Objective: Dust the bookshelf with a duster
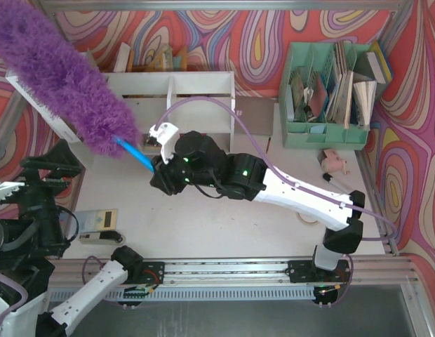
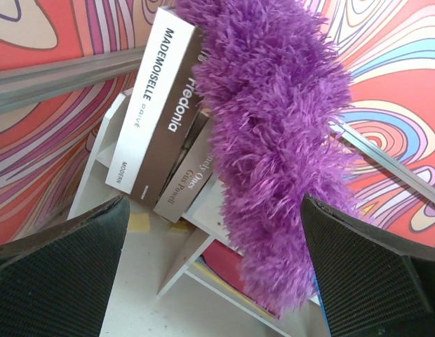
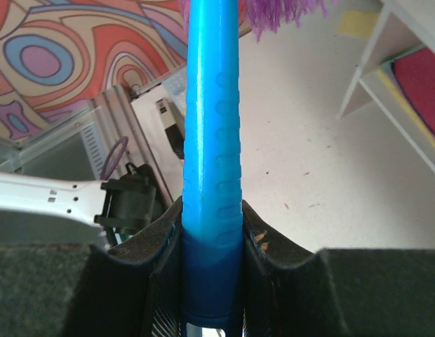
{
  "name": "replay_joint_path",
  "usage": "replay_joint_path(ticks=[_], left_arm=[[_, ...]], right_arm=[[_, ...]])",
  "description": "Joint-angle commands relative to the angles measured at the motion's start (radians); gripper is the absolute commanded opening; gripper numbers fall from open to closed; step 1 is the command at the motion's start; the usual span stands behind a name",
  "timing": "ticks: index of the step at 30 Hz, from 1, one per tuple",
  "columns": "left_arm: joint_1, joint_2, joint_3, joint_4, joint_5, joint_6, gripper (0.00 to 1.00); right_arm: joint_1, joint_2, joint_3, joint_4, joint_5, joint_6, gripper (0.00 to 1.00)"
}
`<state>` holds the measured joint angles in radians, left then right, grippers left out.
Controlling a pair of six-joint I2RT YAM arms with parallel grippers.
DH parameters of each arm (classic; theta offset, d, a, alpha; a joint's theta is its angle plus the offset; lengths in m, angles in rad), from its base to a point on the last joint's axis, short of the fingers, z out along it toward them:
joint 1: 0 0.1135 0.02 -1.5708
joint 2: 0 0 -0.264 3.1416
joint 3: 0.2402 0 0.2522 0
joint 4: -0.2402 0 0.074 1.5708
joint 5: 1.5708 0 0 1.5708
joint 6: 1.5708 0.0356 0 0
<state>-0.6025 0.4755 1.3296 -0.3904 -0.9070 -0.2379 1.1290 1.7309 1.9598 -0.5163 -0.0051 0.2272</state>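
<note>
- The left pincer (image 2: 214,203) is held at the left side of the bench (image 1: 224,232) with its jaws wide apart and nothing between them. It is aimed at the fluffy head from below.
- The duster (image 1: 59,77) is carried above the bench. Its long axis runs on a diagonal from the far left corner down towards the bench centre.
- The head is long, thick and purple, with a feathery pile. In the left wrist view it is seen lying across a stack of leaning books (image 2: 151,105) at the left end of the shelf unit. Contact with them cannot be confirmed.
- The handle (image 1: 137,153) is thin, bright blue plastic and emerges from the lower right end of the head.
- The right pincer (image 1: 160,168) is clamped on the base of the handle, with one pad on each side. The head therefore lies up and to the left of this pincer.
- The bookshelf (image 1: 196,84) is placed just beyond the right pincer, towards the far wall. It is white and flat-panelled, with a centre divider in the upper tier.
- The right arm is judged the nearer and is the only one engaged. The next sweep is expected to turn on swinging the head rightwards along the shelf panels.
- A mint-green file organizer (image 1: 323,133) stands well apart at the far right.
</note>
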Motion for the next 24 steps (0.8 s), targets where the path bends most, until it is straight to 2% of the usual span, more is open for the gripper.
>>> replay_joint_path(ticks=[1,8,15,24], left_arm=[[-0.002,-0.019,-0.011,0.01,-0.021,0.025,0.98],[-0.002,-0.021,-0.016,0.017,-0.056,0.028,0.98],[-0.002,-0.014,-0.022,0.015,-0.052,0.022,0.99],[-0.003,-0.01,-0.025,0.017,-0.049,0.02,0.99]], right_arm=[[0.033,-0.068,-0.049,0.097,-0.028,-0.03,0.0],[0.06,-0.122,-0.145,0.134,-0.048,-0.031,0.0],[0.06,-0.203,-0.246,0.202,0.065,-0.018,0.0],[0.06,-0.228,-0.27,0.226,0.064,-0.029,0.0]])
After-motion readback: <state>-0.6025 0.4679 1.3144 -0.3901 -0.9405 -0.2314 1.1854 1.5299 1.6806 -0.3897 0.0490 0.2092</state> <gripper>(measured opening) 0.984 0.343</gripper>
